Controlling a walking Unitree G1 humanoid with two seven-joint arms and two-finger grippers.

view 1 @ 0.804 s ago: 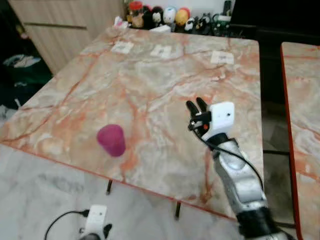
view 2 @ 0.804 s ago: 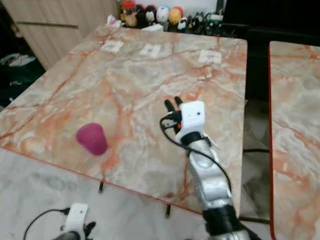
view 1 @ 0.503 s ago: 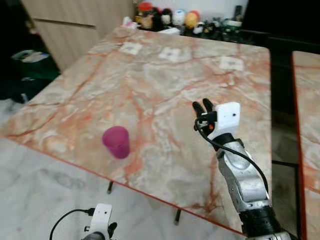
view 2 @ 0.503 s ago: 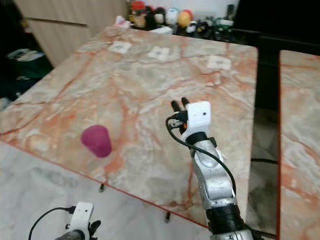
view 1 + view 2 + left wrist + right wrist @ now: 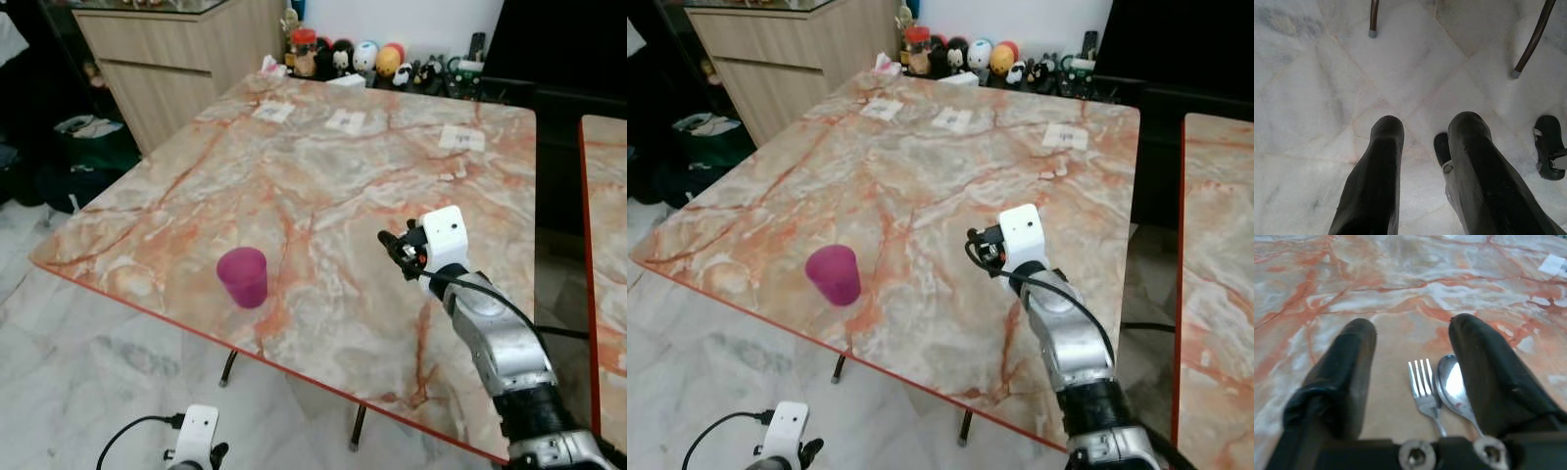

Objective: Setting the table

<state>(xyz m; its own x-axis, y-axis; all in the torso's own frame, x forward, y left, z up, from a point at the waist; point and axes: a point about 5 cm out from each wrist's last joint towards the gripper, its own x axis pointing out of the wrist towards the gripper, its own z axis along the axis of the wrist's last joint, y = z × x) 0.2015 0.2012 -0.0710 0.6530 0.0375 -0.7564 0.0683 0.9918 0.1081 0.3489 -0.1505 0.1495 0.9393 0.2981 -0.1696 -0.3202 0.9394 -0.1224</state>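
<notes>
**Right gripper over table, fork and spoon between its fingers**

Your right gripper is extended over the marble table, near its right edge, well apart from the pink cup. The cup stands upright close to the table's near edge, to the left of the gripper.

In the right wrist view, the two black fingers stand apart with a wide gap. A fork and a spoon lie side by side in that gap, fork tines and spoon bowl pointing away from the wrist. The spoon sits just beside one finger; whether the fingers press on either handle cannot be told, as the handles run under the gripper base.

Your left gripper hangs low beside the table, its fingers parted and holding nothing, pointing at the pale marble floor.

At the table's far edge: three paper cards and a row of small figurines. A wooden cabinet stands at far left.
</notes>
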